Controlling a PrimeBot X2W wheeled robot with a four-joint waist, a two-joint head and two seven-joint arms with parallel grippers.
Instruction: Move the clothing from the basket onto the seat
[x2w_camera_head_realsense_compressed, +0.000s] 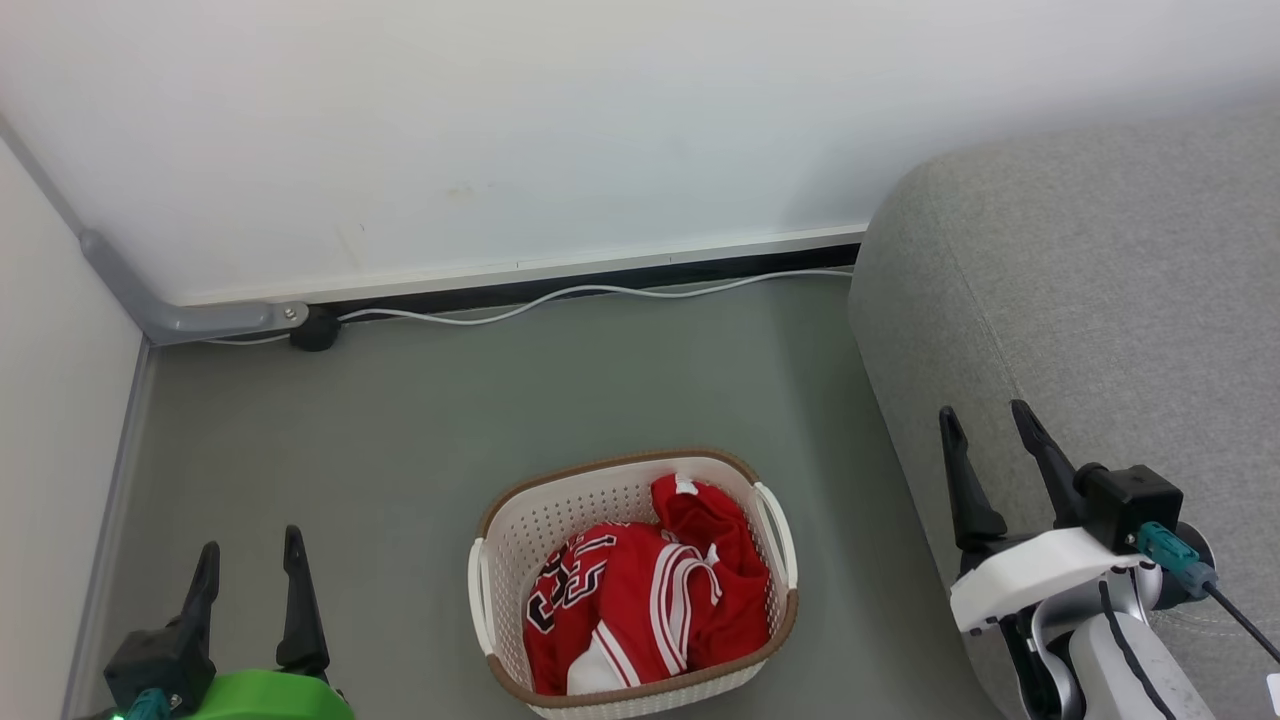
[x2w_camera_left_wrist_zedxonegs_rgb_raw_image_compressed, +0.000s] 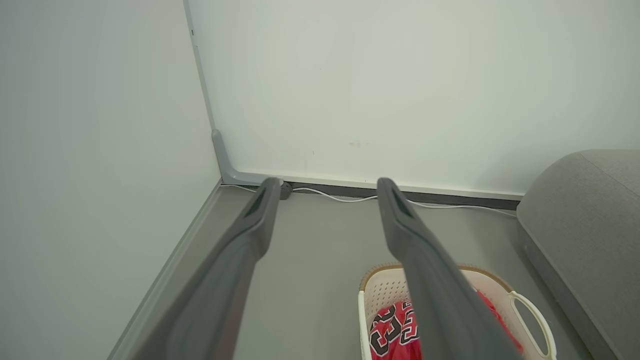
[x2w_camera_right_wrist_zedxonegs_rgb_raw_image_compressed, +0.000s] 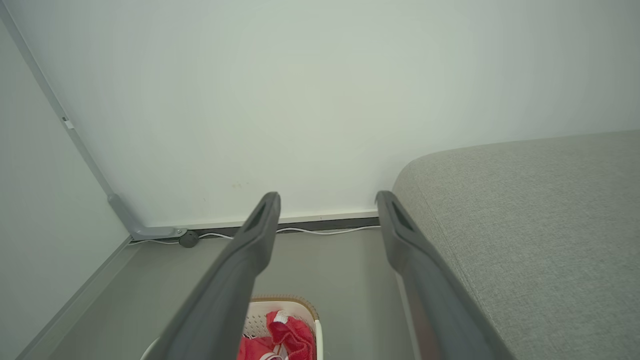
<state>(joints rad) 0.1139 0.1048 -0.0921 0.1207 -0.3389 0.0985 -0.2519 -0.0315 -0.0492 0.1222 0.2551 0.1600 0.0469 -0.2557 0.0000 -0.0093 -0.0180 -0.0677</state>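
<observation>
Beside the basket (x2w_camera_head_realsense_compressed: 560, 515), left jaws and right jaws gape wide, empty.

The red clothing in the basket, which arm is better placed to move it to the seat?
Probably the right. Both grippers are open and empty, but the right gripper hangs over the seat edge, beside the basket holding the clothing; the left gripper is across the basket from it.

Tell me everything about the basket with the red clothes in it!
The cream perforated plastic laundry basket is a rounded rectangle with a brown woven-look rim and white side handles. It stands upright on the grey floor, beside the light-grey fabric sofa without touching it. Crumpled red basketball clothing lies inside.
</observation>
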